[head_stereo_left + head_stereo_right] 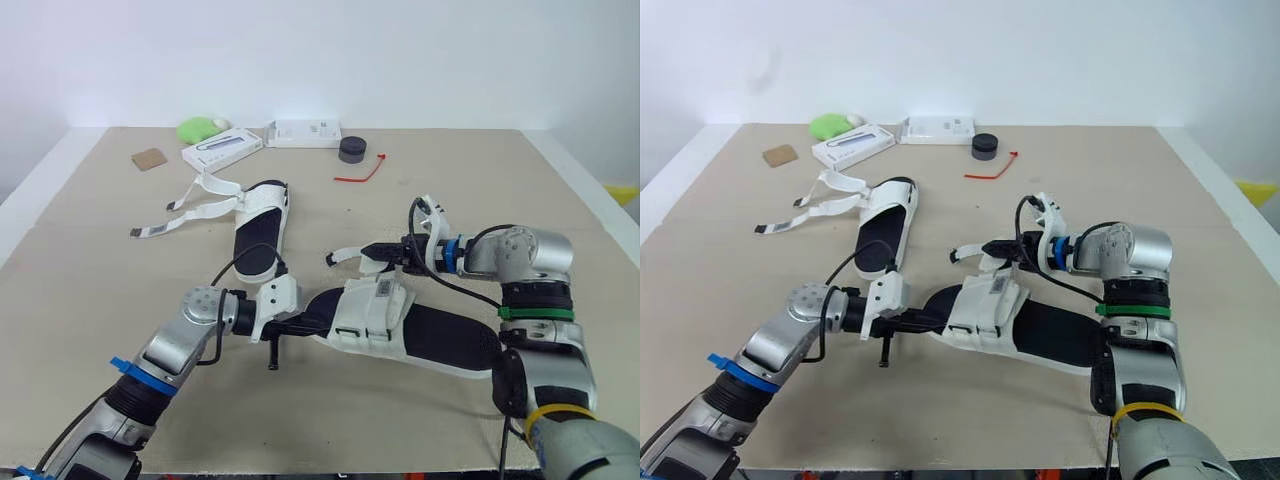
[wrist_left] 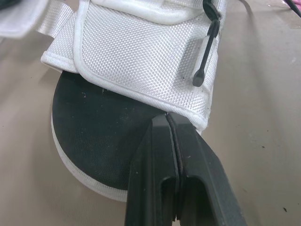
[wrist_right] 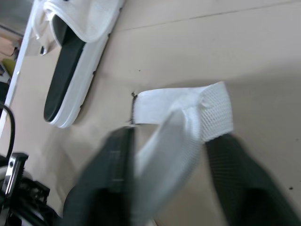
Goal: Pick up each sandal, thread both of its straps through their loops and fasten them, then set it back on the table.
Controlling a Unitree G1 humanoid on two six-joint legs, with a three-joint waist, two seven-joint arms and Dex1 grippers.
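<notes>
Near sandal (image 1: 430, 340) lies on the table (image 1: 90, 290) close in front of me, long axis running left to right, its rounded end toward my left. It has a black footbed, a white sole rim and a coarse white woven upper. Left gripper (image 2: 167, 117) is closed, pinching the edge of the upper over that rounded end. Right gripper (image 1: 392, 250) is opening around a flat white strap (image 1: 345, 256) between its fingers, raised above the upper. Far sandal (image 1: 260, 235) lies farther back on my left, its long axis pointing away, straps loose.
</notes>
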